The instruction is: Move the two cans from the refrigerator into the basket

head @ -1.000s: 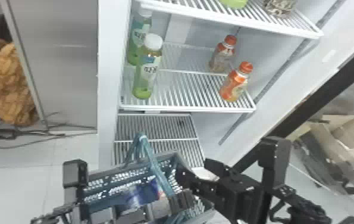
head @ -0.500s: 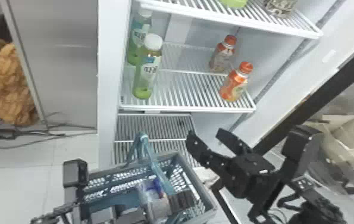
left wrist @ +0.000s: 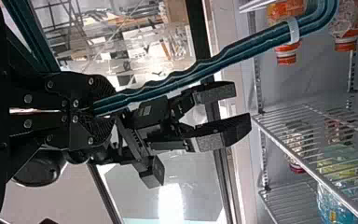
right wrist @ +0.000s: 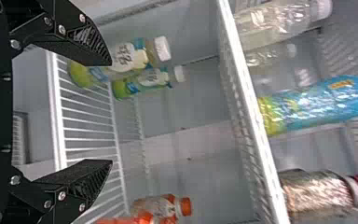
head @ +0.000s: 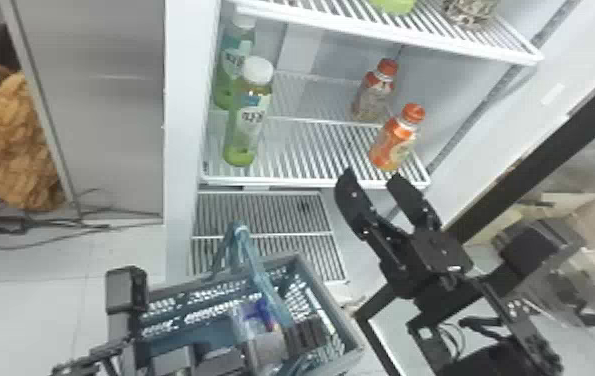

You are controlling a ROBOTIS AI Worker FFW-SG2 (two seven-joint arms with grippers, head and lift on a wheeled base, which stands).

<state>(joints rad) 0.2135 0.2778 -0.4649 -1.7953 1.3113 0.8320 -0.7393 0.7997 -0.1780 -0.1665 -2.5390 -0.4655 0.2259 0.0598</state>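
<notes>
My left gripper (head: pixel 288 337) is at the blue-grey basket (head: pixel 328 300), shut beside its teal handle (head: pixel 266 285). In the left wrist view the fingers of the left gripper (left wrist: pixel 93 109) are below the handle strands (left wrist: pixel 168 84). A shiny packaged item (head: pixel 256 320) with blue on it lies inside the basket. At the refrigerator's middle shelf edge my right gripper (head: pixel 371 182) is open, below an orange bottle (head: pixel 395 137); a second orange-capped bottle (head: pixel 373 92) stands behind it. In the right wrist view nothing is between the fingers of the right gripper (right wrist: pixel 111 112). I see no clear can on the shelves.
Two green bottles (head: pixel 248 120) stand at the middle shelf's left side. The shelf's front rail (head: pixel 306 181) runs above the basket. A lower rack (head: pixel 261 212) lies behind the handle. The dark door frame (head: pixel 536 160) slants along the right.
My right gripper has moved from beside the basket's right side, up and rightward to the shelf front, and its fingers now show spread. Basket and left gripper have stayed in place.
</notes>
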